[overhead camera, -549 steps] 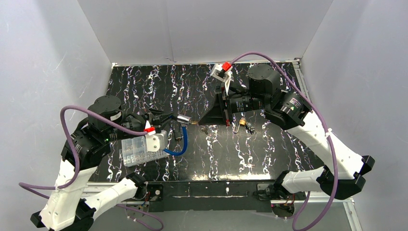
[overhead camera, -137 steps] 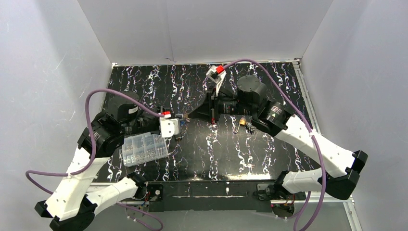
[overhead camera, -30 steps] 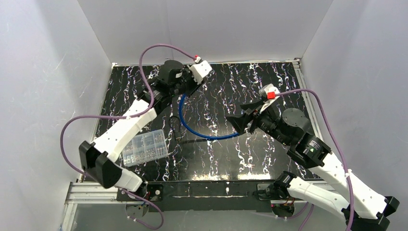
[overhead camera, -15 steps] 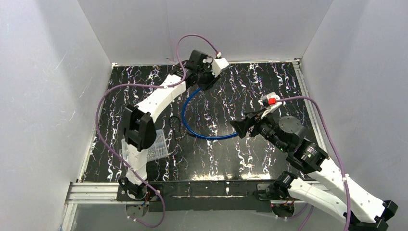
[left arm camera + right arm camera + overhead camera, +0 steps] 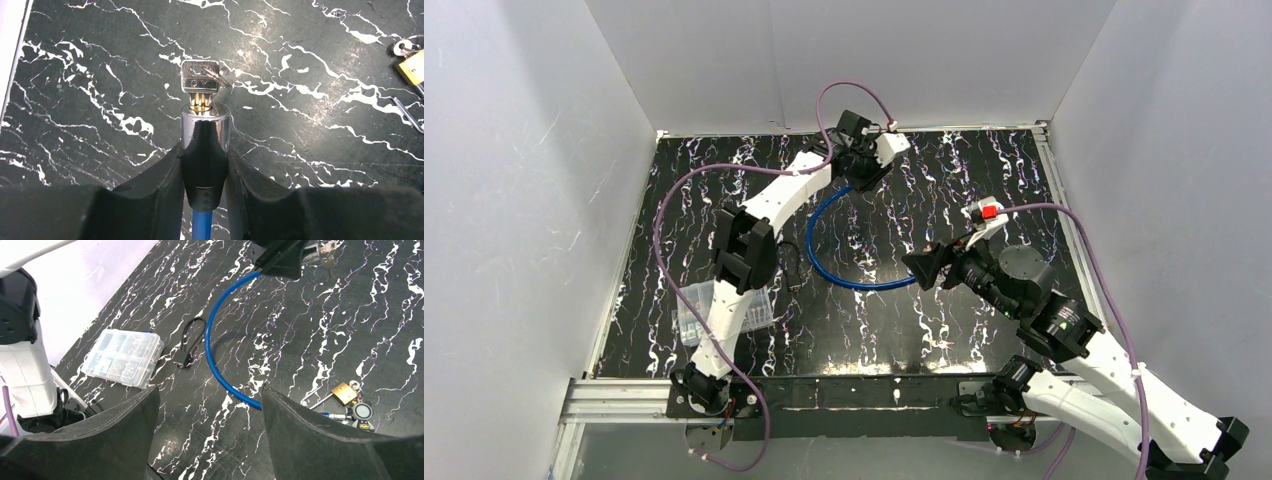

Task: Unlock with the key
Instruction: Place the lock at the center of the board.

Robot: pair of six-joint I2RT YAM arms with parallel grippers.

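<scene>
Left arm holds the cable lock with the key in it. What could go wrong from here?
The left gripper clamps the smooth chrome lock barrel; turning the key could twist the barrel in that grip. The blue cable loops across the table between the arms, so the open right gripper might snag it when reaching over.
</scene>
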